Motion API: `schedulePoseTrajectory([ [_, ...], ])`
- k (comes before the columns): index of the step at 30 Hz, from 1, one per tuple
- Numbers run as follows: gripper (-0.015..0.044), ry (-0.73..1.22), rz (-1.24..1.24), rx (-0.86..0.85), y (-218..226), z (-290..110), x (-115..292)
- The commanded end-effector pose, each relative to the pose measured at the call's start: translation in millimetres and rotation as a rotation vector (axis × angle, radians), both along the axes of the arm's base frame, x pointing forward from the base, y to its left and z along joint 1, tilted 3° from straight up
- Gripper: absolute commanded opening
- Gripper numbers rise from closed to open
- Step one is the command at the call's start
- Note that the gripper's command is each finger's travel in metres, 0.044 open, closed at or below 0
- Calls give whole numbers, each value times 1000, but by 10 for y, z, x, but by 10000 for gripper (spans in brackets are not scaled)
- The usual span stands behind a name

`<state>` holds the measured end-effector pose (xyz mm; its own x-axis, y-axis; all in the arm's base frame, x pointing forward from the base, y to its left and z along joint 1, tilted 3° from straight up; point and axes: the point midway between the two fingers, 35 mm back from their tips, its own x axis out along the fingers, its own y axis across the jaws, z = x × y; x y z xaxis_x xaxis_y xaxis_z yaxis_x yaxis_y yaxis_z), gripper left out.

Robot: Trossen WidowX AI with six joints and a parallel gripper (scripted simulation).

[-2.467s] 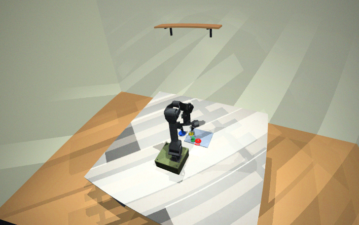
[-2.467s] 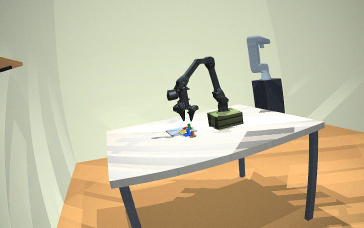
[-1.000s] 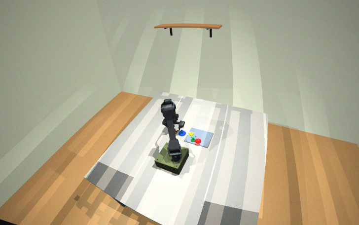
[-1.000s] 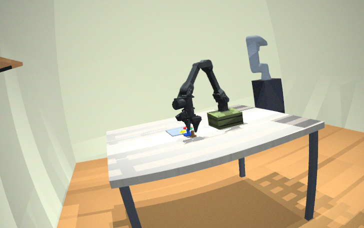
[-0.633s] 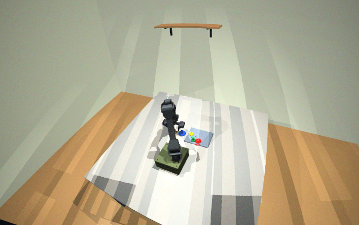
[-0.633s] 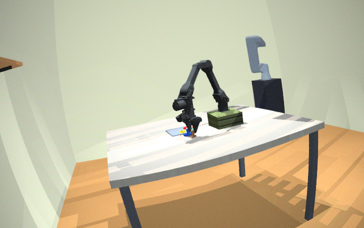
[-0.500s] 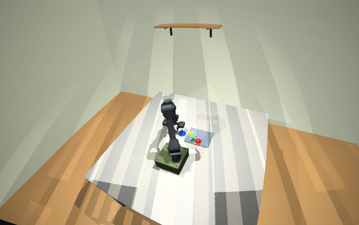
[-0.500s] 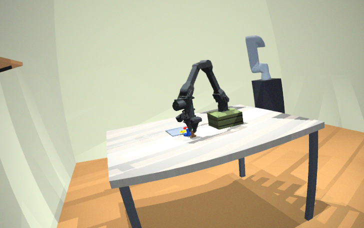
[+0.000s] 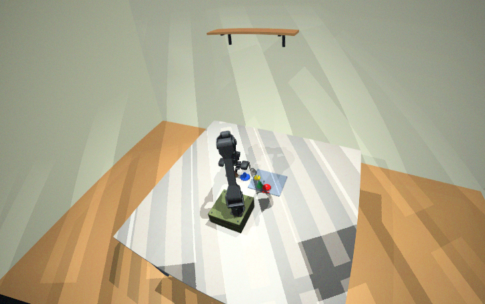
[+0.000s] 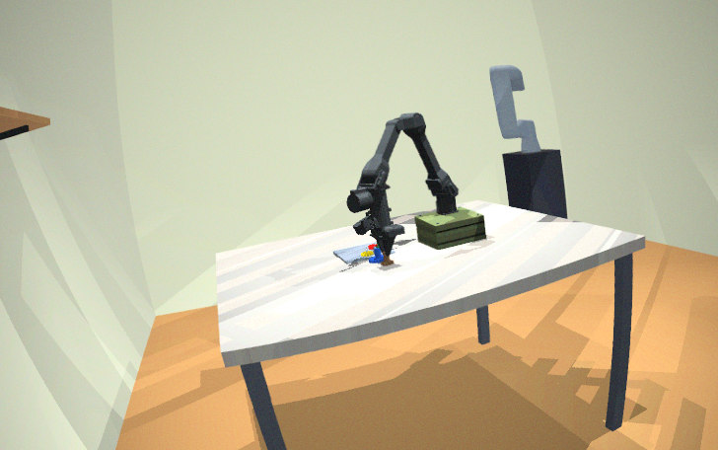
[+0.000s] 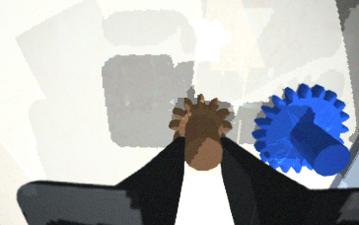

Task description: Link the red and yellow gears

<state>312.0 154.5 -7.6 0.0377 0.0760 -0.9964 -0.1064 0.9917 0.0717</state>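
My gripper (image 10: 387, 253) (image 11: 202, 144) is shut on the upright handle of the small brown gear (image 10: 389, 261) (image 11: 201, 120), at or close above the table. The large blue gear (image 9: 244, 177) (image 10: 376, 257) (image 11: 281, 125) stands on the table just beside it, to the right in the wrist view. The grey board (image 9: 277, 180) (image 10: 344, 255) bears the yellow gear (image 9: 256, 177) (image 10: 366, 254), the red gear (image 9: 266, 187) (image 10: 372, 247) and a green gear (image 9: 260, 185) between them. Whether the green gear sits flat or meshes is too small to tell. Empty pegs and arrows are not clear.
The arm's green base block (image 9: 228, 213) (image 10: 450, 227) stands on the table near the board. The blue gear lies between the brown gear and the board. A wall shelf (image 9: 252, 32) and a dark pedestal (image 10: 535, 183) are away from the table.
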Motion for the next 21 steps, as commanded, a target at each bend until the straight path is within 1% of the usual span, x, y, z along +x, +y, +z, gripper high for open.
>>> schedulePoseTrajectory([
  [1, 0, -1, -4, -2, -1, 46, 8],
  [21, 0, -2, -4, -2, -22, 725, 23],
])
